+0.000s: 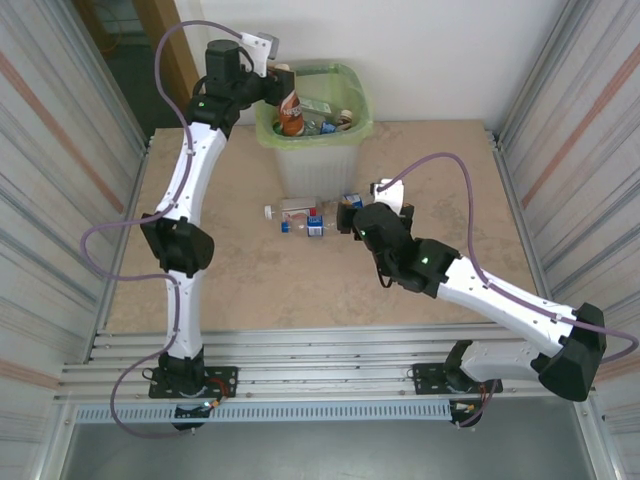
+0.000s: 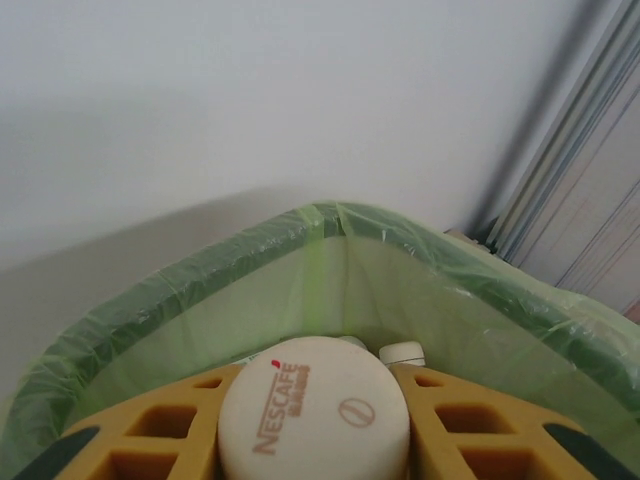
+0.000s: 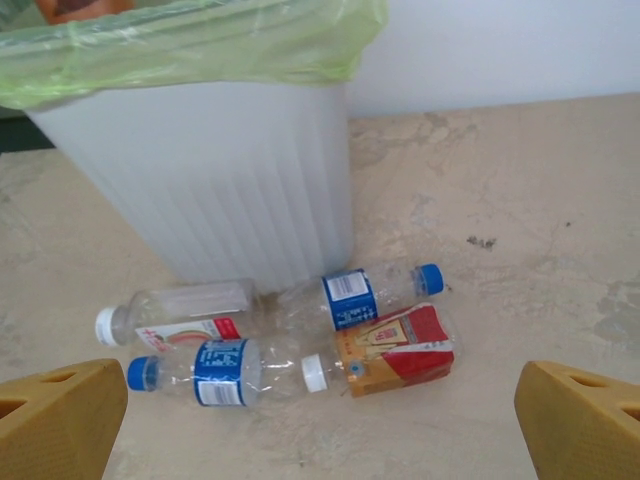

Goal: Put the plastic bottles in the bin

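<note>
Short of the bin [image 3: 250, 180], the right gripper [image 3: 320, 415] hangs with its fingers spread wide. Four plastic bottles [image 3: 350, 298] lie just before the bin's base. Over the bin's rim, the left gripper [image 2: 315, 450] is clamped on a brown Nescafé bottle [image 1: 290, 118].

Item 1: flat beige mottled stone-look worktop [image 1: 300, 300], with a small dark speck [image 3: 482, 241] on its surface.
Item 2: plain white back wall [image 1: 430, 50].
Item 3: grey corrugated metal side panels [image 1: 50, 170], left and right.
Item 4: slotted aluminium rails [image 1: 330, 350] along the near edge.
Item 5: brown wooden frame [image 1: 165, 40], far left corner.
</note>
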Controlling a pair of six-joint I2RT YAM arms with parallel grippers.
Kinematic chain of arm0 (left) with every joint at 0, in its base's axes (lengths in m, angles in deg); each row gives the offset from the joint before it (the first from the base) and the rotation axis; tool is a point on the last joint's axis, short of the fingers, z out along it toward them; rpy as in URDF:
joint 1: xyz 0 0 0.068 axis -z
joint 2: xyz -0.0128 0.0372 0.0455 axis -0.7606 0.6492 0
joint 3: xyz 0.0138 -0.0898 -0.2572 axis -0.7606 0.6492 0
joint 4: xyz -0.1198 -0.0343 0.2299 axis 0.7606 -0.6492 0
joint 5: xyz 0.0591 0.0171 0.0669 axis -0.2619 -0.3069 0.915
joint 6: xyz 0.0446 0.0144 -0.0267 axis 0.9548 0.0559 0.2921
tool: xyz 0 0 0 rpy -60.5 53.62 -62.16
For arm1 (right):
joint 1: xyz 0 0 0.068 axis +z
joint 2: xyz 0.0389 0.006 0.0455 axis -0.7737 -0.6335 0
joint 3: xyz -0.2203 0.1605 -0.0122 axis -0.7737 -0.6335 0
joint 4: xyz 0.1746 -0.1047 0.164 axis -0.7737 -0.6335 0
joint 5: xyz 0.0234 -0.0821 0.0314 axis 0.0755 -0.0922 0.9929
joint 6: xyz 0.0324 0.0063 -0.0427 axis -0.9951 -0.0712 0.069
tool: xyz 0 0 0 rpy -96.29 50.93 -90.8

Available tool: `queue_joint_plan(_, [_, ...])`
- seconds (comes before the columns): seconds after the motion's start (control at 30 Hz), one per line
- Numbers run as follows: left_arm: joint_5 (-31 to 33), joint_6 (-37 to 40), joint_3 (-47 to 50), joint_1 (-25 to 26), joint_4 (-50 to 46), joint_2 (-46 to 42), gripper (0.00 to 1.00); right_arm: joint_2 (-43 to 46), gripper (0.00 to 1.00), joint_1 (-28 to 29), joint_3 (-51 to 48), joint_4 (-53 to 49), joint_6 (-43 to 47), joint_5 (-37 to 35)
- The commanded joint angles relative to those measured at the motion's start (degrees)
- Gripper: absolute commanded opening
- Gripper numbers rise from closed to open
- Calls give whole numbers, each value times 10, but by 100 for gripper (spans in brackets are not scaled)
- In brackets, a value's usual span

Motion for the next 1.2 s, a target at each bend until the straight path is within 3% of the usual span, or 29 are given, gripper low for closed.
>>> queue_joint_plan(0.0, [-25, -6, -12, -6, -27, 21, 44, 1, 98, -30, 23, -53, -46, 12])
queue_joint_plan(0.07, [-27, -11, -12, -6, -18, 25, 60, -9, 98, -54, 38, -79, -62, 42])
queue_joint_plan(0.43, [-9, -48, -19, -6, 63, 41, 85, -48, 98, -115, 72, -140, -102, 100])
queue_joint_plan(0.73, [6, -47, 14, -5, 61, 8, 89, -63, 98, -150, 83, -188, -145, 121])
queue_joint_plan(1.17, [48, -20, 220, 2, 79, -180, 96, -154, 98, -217, 100, -209, -221, 219])
